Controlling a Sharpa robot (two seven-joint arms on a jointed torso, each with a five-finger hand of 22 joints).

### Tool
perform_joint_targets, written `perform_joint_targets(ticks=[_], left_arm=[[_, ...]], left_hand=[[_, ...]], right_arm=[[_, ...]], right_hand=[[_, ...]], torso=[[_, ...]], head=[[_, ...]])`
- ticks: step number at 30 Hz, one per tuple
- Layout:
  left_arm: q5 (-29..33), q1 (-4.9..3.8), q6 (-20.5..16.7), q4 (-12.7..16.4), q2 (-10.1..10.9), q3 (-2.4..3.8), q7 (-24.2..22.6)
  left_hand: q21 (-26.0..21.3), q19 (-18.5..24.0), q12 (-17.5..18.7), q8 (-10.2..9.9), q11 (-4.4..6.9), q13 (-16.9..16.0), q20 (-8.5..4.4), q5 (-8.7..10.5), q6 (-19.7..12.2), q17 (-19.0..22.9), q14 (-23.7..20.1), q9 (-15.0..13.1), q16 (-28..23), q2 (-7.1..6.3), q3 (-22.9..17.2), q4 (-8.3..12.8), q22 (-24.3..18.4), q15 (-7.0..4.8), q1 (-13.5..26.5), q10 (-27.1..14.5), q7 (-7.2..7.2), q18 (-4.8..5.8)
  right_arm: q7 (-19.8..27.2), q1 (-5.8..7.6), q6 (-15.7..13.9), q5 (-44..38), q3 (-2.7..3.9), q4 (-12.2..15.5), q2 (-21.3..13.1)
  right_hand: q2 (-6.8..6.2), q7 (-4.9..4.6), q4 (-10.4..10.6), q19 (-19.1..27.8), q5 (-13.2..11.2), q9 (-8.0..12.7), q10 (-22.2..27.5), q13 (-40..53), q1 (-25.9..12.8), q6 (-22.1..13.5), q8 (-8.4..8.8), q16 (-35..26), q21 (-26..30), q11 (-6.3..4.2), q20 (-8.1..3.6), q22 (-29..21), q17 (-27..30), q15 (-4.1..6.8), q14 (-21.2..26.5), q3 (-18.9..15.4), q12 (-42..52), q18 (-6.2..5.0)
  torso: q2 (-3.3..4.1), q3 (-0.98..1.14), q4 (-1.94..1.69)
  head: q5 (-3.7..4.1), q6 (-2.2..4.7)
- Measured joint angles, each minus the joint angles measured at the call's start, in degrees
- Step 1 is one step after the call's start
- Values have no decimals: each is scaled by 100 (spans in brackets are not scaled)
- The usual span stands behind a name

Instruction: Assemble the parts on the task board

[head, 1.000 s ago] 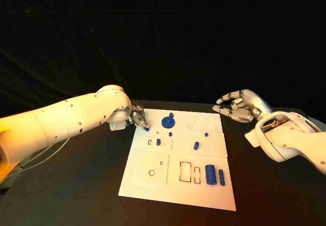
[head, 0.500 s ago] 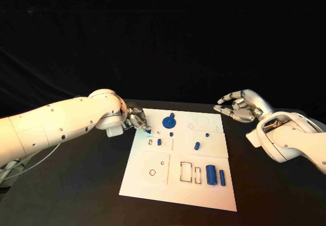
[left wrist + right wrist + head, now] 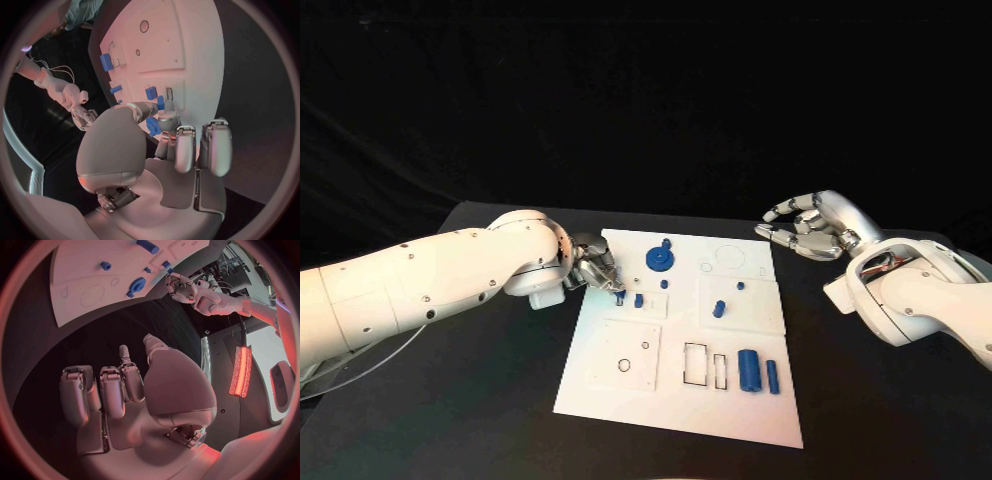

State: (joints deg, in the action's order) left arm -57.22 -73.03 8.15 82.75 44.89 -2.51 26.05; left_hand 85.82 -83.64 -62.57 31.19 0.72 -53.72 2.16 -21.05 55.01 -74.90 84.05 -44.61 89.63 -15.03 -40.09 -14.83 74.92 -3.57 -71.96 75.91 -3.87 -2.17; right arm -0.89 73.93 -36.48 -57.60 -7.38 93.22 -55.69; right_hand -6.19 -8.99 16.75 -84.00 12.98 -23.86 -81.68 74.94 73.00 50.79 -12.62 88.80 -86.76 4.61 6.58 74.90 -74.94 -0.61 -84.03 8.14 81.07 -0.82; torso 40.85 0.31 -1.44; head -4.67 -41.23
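The white task board lies in the middle of the black table. My left hand is at the board's left edge and pinches a small blue part between thumb and a finger, low over the board. Close by stands another small blue part. A round blue part sits near the far edge, a short blue part mid-board, and two long blue parts near the right front. My right hand hovers off the board's far right corner, fingers loosely curved and apart, holding nothing.
Rectangular and round recesses mark the board's near half. Black table surrounds the board on all sides. My left forearm lies across the table's left part, my right forearm across its right.
My left hand has slid toward me along the board's left edge with the small blue part, and now sits higher over the board. The right hand has stayed put.
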Motion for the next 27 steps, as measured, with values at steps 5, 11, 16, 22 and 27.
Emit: perform_joint_targets(ticks=[5, 11, 16, 22, 27], left_arm=[[-163, 37, -9, 31, -2, -1, -25], [-314, 51, -1, 35, -14, -1, -26], [-429, 59, 11, 23, -40, -4, -3], [-517, 67, 38, -15, -55, -6, 29], [-564, 68, 98, -27, -61, -6, 62]], left_hand=[[21, 0, 0, 0, 17, 0, 0, 0, 11, 0, 0, 17, 0, -22, 16, 16, 0, 0, 23, 21, 10, 0], [21, 0, 0, -1, 17, 1, 0, -23, 23, 0, 0, 19, 0, -38, 16, 16, 0, 0, 38, 22, 21, 0], [21, 0, 0, -2, 16, 1, 0, -23, 24, 0, 0, 18, 0, -52, 15, 16, 0, 1, 53, 21, 22, 0], [21, 1, 0, -16, 16, 17, 0, -23, 31, 0, 0, 18, 0, -53, 15, 15, 0, 1, 53, 22, 29, 0], [21, 1, 0, -16, 16, 27, 0, -23, 33, 0, 0, 17, 0, -60, 26, 26, -1, 1, 61, 21, 31, 0]], right_arm=[[0, -6, 0, 2, 0, 0, -2], [0, -12, 0, 4, 0, 0, 1], [1, -14, 0, 5, 0, 0, 1], [2, -15, 0, 6, 0, 1, -2], [2, -16, 0, 7, 0, 2, -4]], right_hand=[[0, 0, 0, 0, 0, 0, 0, 0, 0, 0, 0, 0, 0, 0, 0, 1, 0, 0, 0, 0, 0, 0], [0, 0, 0, 0, 0, 1, 0, -1, 0, 0, 0, 0, 0, 0, 0, 4, 1, 0, 0, 0, 0, 0], [0, 0, 0, 0, 0, 1, 0, -1, 0, 0, 0, 0, 0, 0, 0, 4, 1, 0, 0, 0, 0, 0], [0, 0, 0, 0, 0, 1, 0, -1, 0, 0, 0, 0, 0, 0, 0, 4, 2, 0, 0, 0, 0, 0], [0, 0, 0, 0, 0, 1, 0, -2, 0, 0, 0, 0, 0, 0, 0, 3, 2, 0, 0, 0, 0, 0]], torso=[[2, 3, 4], [2, 8, 9], [2, 9, 12], [4, 11, 13], [4, 10, 13]], head=[[-5, -7], [-13, -11], [-15, -12], [-10, -15], [-6, -27]])
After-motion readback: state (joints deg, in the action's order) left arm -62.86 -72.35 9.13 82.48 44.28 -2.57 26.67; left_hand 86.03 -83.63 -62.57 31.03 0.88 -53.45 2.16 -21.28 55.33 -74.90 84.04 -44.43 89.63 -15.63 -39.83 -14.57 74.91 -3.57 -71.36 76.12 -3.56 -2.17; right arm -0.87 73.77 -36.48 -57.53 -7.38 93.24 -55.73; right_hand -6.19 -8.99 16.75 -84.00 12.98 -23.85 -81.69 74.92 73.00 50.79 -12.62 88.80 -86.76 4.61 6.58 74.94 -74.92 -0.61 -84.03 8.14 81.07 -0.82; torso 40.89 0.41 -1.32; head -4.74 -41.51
